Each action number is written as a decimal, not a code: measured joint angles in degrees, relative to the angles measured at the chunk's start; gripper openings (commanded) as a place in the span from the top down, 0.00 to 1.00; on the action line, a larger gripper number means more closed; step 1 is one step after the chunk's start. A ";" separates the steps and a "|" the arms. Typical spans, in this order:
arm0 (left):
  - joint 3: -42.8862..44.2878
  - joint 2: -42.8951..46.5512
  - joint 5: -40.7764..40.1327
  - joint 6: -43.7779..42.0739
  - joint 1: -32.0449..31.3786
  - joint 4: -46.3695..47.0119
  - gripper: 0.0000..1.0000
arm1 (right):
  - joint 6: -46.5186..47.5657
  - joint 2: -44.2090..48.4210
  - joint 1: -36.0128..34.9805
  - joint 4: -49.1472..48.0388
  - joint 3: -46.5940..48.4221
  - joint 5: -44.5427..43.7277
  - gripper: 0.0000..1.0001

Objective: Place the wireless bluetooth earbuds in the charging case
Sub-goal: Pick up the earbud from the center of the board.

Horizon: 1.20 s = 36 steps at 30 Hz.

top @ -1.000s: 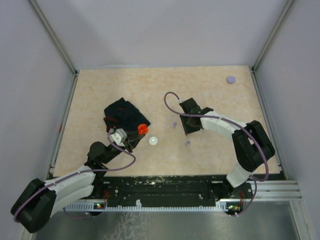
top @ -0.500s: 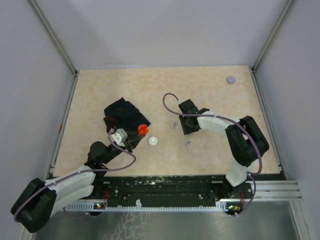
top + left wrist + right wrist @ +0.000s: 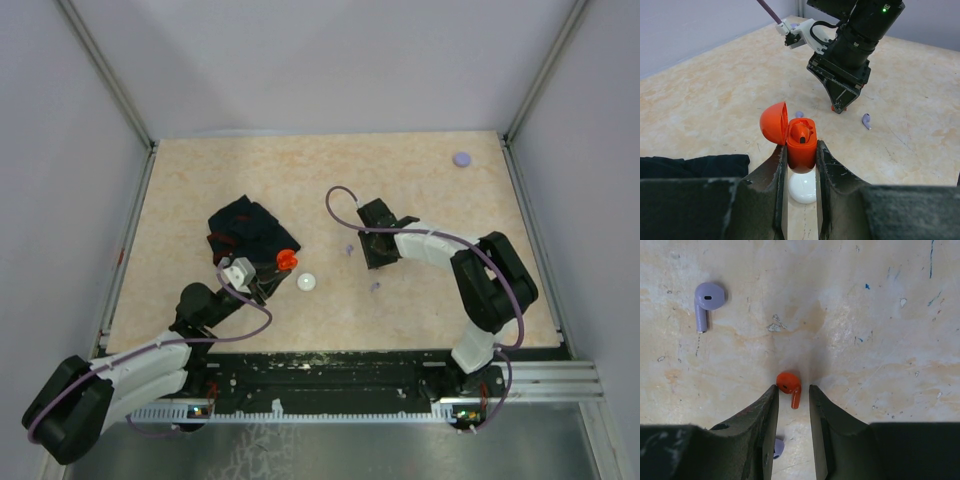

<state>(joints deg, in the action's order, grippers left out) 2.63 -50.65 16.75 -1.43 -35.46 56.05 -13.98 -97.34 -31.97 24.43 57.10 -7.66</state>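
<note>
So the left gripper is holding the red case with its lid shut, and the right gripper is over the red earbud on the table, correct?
Not the lid: the left wrist view shows the red case held by the left gripper with its lid flipped open and a docked earbud inside. The right gripper is indeed over the red earbud on the table.

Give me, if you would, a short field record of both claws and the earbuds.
Left claw: shut on open-lidded orange plastic charging case
Inside case: what looks like one seated orange earbud
Right claw: open, astride small orange plastic earbud lying on beige tabletop
Loose: lavender plastic earbud, away from the claw
Near case: white round piece
</note>
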 measured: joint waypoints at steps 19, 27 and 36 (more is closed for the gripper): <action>0.00 -0.13 0.85 0.00 0.00 0.00 1.00 | 2.82 -2.43 0.02 0.66 3.10 1.62 0.71; 0.00 -0.44 1.33 0.02 0.00 0.02 1.00 | 3.50 -2.75 -0.04 2.60 3.82 1.73 0.72; 0.00 -0.46 2.03 0.07 0.00 0.11 1.00 | 4.33 -3.54 -0.28 3.67 4.90 1.70 0.80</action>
<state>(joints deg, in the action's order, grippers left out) 2.63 -51.11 18.79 -1.37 -35.46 56.16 -9.65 -100.88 -32.25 28.10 62.00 -5.96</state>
